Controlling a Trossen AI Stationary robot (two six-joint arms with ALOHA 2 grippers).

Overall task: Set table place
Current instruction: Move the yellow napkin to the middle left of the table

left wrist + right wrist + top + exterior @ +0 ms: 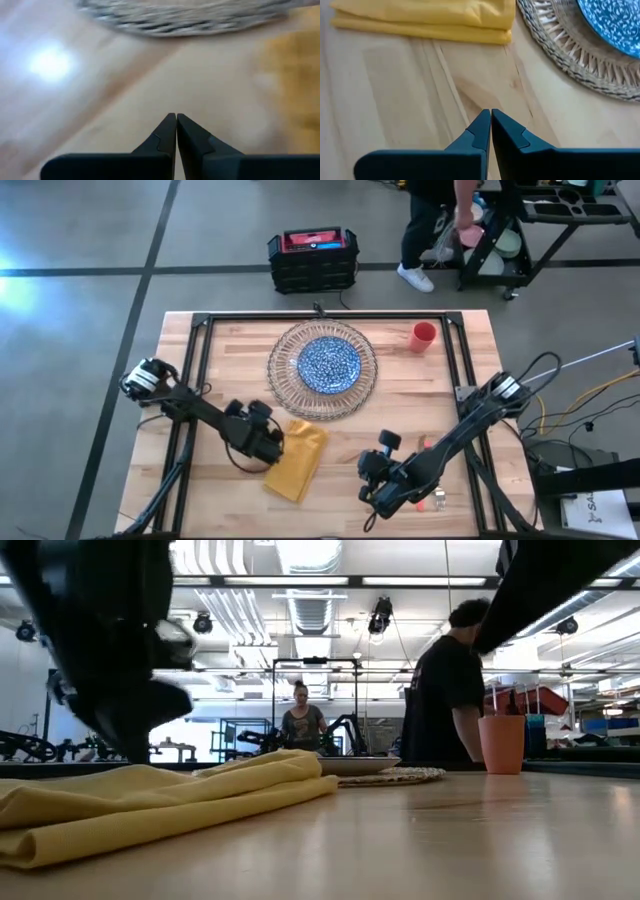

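Napkin being placed; cutlery is waiting.
Both jaws are sitting closed and empty: left gripper [268,442] beside the napkin [296,459] at lower centre, right gripper [372,480] nearing cutlery [432,498], lower right; it needs opening.

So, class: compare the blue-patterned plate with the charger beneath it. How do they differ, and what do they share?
The blue-patterned plate is smaller; the charger is wider, its rim showing all round. The plate is speckled blue and opaque; the charger is pale and ribbed. The plate rests on the charger; the charger rests on the table. Both are round and lie flat.
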